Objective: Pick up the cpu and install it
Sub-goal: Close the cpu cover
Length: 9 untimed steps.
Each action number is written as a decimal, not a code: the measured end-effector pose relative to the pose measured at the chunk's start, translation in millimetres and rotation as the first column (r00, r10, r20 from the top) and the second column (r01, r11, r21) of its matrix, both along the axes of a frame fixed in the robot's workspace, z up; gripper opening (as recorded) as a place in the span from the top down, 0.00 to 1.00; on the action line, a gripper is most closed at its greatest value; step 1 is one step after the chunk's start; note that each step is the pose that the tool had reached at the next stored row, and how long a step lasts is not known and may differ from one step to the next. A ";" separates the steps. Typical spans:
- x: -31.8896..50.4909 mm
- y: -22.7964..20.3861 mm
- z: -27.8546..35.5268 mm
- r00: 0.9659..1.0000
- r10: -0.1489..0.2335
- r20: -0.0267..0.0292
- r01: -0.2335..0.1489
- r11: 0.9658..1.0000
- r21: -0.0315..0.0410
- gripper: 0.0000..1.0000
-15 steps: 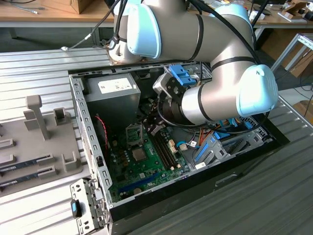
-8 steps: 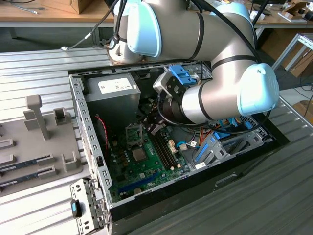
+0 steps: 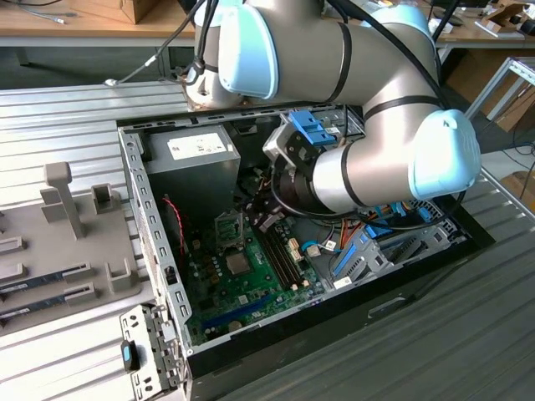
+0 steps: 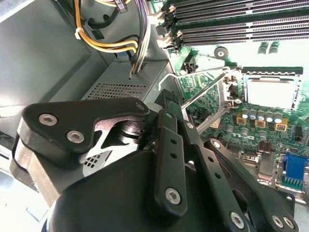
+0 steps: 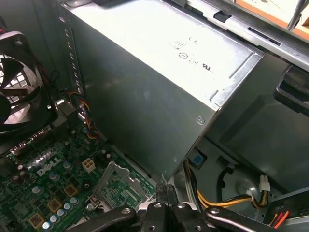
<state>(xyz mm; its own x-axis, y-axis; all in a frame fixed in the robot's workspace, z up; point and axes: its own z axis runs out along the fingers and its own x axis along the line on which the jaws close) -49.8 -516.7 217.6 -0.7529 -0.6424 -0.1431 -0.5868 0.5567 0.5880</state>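
**Claw shut beside the raised socket plate, cpu apparently in the socket**

The claw (image 4: 166, 95) has its black fingers drawn together, with nothing visible between them. In both wrist views it hangs low inside the open computer case (image 3: 150, 219), just beside the grey power-supply box (image 5: 145, 82). The tips (image 5: 164, 189) are close to the raised metal load plate (image 5: 114, 177) of the processor socket, but I cannot tell whether they touch it.

In the second wrist view the thin release lever (image 4: 205, 88) slants up from near the claw toward the socket frame (image 4: 273, 71). Within that frame lies a pale square that looks like the cpu (image 4: 270, 93). Its top is washed out by glare, so this is not certain. It is apart from the claw.

Beyond the socket run the long memory slots (image 4: 241, 25). Yellow and orange cables (image 4: 106, 46) leave the power-supply box near the claw. A black fan (image 5: 17, 82) stands at the edge of the green motherboard (image 5: 43, 193).

In the exterior view the arm (image 3: 368, 175) bends down into the case, which rests on a ribbed metal worktop (image 3: 58, 117).
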 end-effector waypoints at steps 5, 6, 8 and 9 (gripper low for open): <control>0.0 -1.5 3.5 1.000 0.003 0.000 -0.003 1.000 -0.001 0.89; 0.0 -1.9 4.5 1.000 0.003 0.000 -0.003 1.000 -0.001 0.89; 0.0 -2.4 5.4 1.000 0.003 0.000 -0.003 1.000 -0.002 0.89; 0.1 -2.3 5.5 1.000 0.003 0.000 -0.003 1.000 -0.005 0.89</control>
